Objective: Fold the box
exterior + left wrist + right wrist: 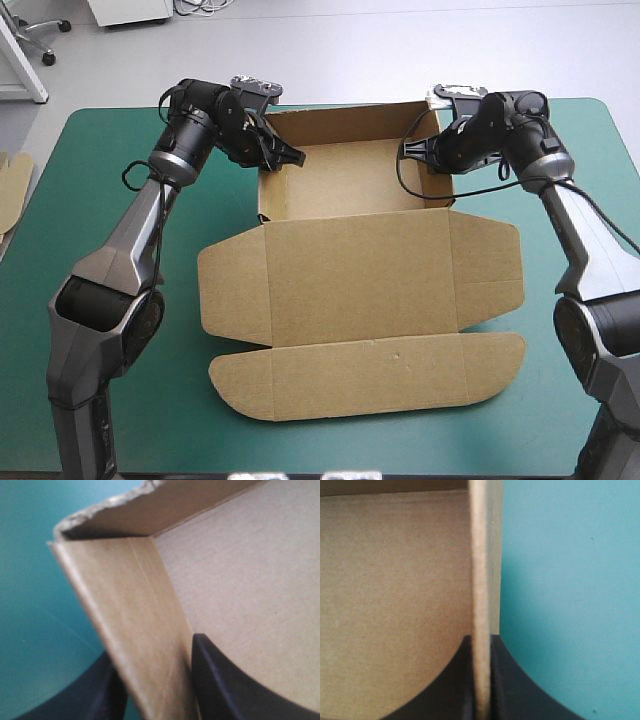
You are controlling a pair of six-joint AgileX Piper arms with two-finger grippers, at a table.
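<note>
The brown box (350, 180) stands as an open tray at the far middle of the table, its walls raised. Its lid (360, 275) lies flat toward the front edge, with rounded flaps. My left gripper (288, 155) is at the tray's left wall. In the left wrist view that wall (135, 605) runs between the black fingers (225, 680), with the left gripper (152, 647) still closing on it. My right gripper (415, 150) is at the tray's right wall. Its own view shows that wall (481, 555) edge-on and pinched, with the right gripper (481, 639) shut on it.
More brown board (12, 190) shows at the table's left edge. The teal-green cover (110, 330) lies bare to the left and right of the lid and along the front edge.
</note>
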